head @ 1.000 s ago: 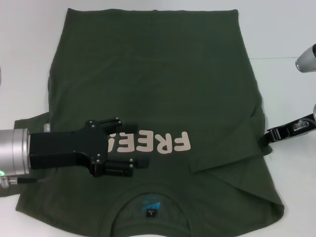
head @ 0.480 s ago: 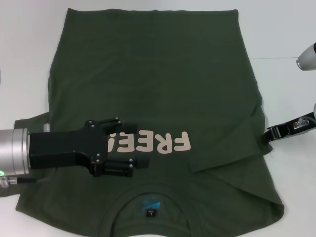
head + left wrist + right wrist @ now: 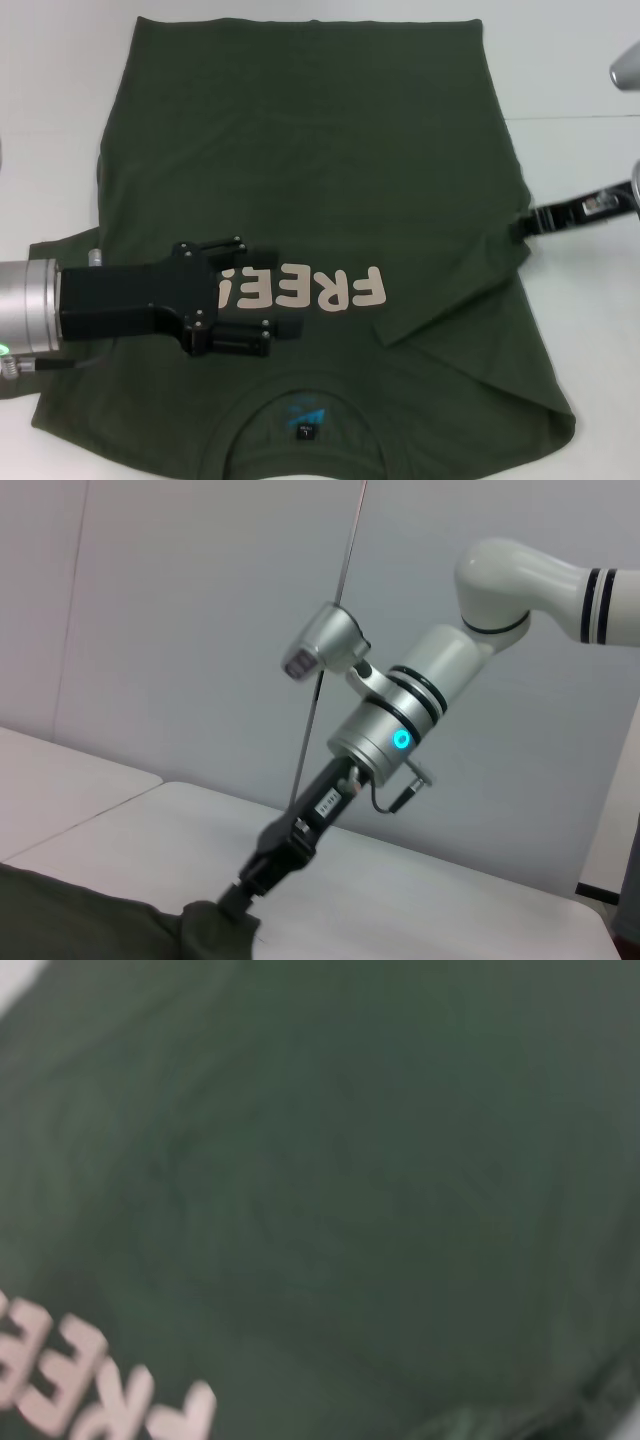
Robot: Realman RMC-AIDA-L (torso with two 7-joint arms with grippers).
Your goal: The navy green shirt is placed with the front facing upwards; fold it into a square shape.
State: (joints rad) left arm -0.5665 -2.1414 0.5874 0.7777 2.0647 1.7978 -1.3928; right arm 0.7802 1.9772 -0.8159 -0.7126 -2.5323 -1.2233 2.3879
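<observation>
The navy green shirt lies flat on the white table, neck toward me, with the pale pink "FREE" print and the collar label showing. My left gripper hovers low over the print's left end, fingers spread and empty. My right gripper is at the shirt's right edge, shut on a pinch of fabric that rises to it. The left wrist view shows the right gripper holding the raised shirt edge. The right wrist view shows shirt cloth and part of the print.
The white table shows to the right and left of the shirt, with a seam line at the right. The shirt's left sleeve lies under my left arm. A grey wall stands behind the table.
My right gripper has moved away from me and slightly inward along the shirt's right edge, pulling the pinched fabric with it. The left gripper has not moved.
</observation>
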